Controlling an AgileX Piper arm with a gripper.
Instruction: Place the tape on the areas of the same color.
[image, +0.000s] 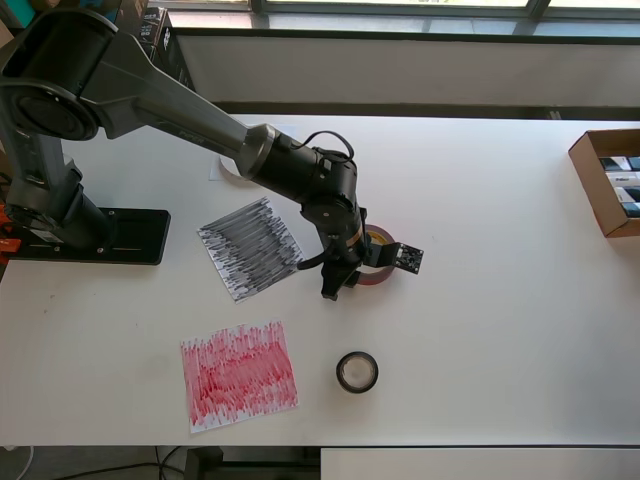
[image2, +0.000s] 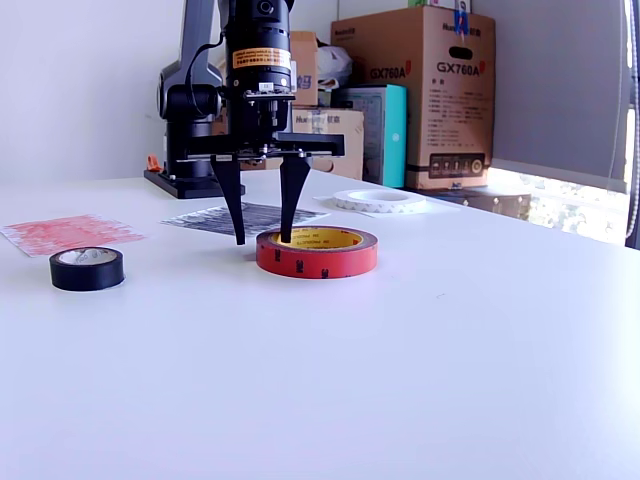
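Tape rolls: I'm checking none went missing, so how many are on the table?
3. The red roll sits under the open gripper, one finger inside its hole. The black roll lies near the red-scribbled sheet. The white roll lies farther back.

"GX760A" is printed twice on the cardboard box (image2: 415, 95); smaller labels seem unreadable.

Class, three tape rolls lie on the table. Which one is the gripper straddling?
The red tape roll: the open gripper has one finger inside its hole, unlike the black roll and white roll.
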